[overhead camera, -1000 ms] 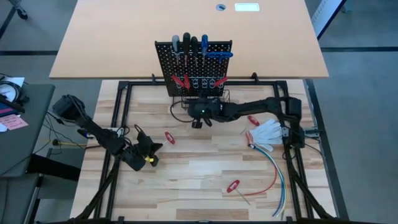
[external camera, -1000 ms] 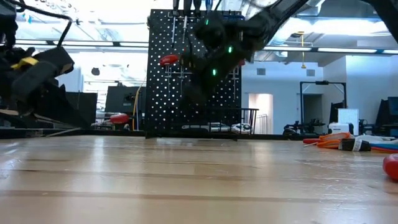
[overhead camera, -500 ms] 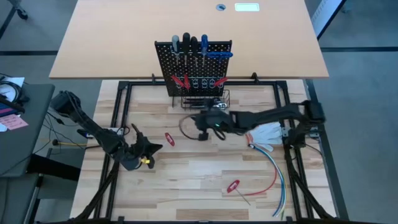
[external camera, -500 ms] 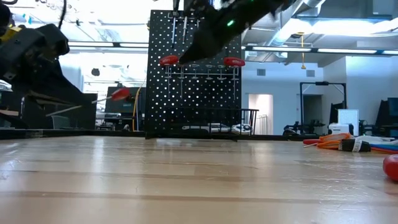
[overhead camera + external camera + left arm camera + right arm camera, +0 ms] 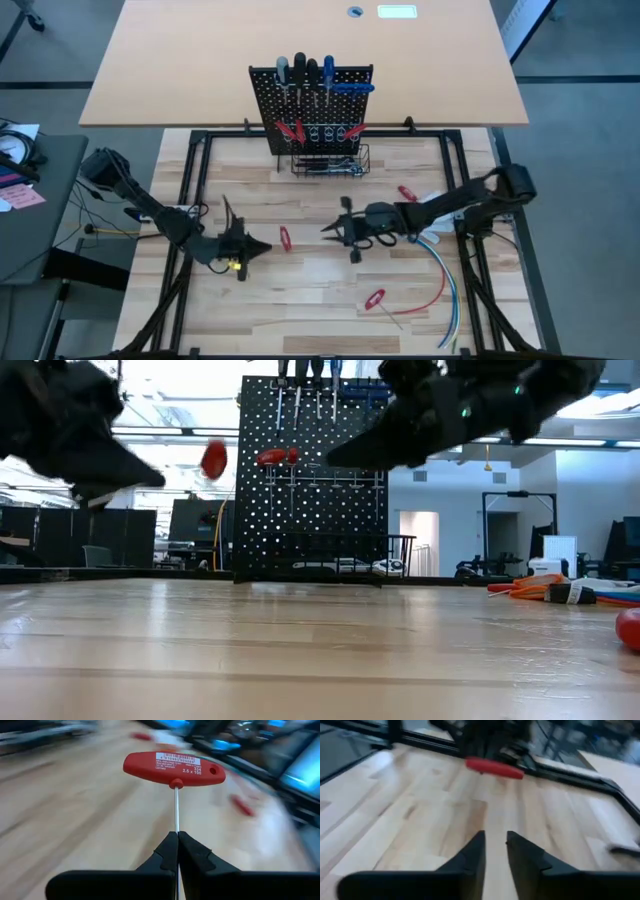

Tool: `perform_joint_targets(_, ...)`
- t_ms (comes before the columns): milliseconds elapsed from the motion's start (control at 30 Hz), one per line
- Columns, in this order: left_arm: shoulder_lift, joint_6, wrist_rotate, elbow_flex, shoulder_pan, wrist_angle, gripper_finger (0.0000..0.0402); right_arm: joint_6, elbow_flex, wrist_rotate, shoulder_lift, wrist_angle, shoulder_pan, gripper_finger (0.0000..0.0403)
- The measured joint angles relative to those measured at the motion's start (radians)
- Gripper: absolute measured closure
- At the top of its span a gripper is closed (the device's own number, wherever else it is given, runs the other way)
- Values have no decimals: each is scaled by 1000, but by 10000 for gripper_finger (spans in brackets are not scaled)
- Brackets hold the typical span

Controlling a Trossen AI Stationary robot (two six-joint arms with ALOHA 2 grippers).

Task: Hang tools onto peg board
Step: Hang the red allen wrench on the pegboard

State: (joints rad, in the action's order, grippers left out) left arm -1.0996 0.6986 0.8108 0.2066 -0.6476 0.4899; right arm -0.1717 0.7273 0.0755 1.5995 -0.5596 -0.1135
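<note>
- Left claw (image 5: 177, 851) clenched on the shaft of the red T-handle hex key (image 5: 174, 769), held above the bench (image 5: 300, 290); keep it level;
- Right claw (image 5: 338, 230) faces it, slightly parted, empty; approach squarely;
- Peg board (image 5: 310, 85) stands beyond.

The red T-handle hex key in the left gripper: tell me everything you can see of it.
The red T-handle hex key has a glossy plastic-looking crossbar handle with a white printed label and a small hole near one end, on a thin straight silvery shaft. The left gripper is shut on that shaft, handle pointing away from the fingers. It is held off the table, toward the right gripper; nothing else touches it.
</note>
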Motion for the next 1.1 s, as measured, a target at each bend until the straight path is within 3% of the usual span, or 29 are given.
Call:
perform_joint_targets(167, 0, -304, -241, 0, 55, 188, 401, -57, 70, -166, 142, -181, -7, 252)
perform_joint_targets(300, 0, -399, -394, 0, 95, 275, 401, -217, 189, -224, 205, -146, -25, 180)
perform_joint_targets(433, 0, -402, -455, 0, 111, 283, 401, -450, 302, -186, 238, -93, -63, 134)
perform_joint_targets(567, 0, -398, -459, 0, 111, 283, 401, -581, 409, -157, 268, 17, -84, 129)
perform_joint_targets(700, 0, -393, -458, 0, 111, 285, 401, -611, 487, -150, 296, 147, -88, 141)
perform_joint_targets(800, 0, -391, -440, 0, 111, 283, 401, -602, 512, -149, 301, 196, -88, 172)
perform_joint_targets(1100, 0, -389, -369, 0, 110, 277, 401, -490, 518, -131, 298, 214, -66, 354)
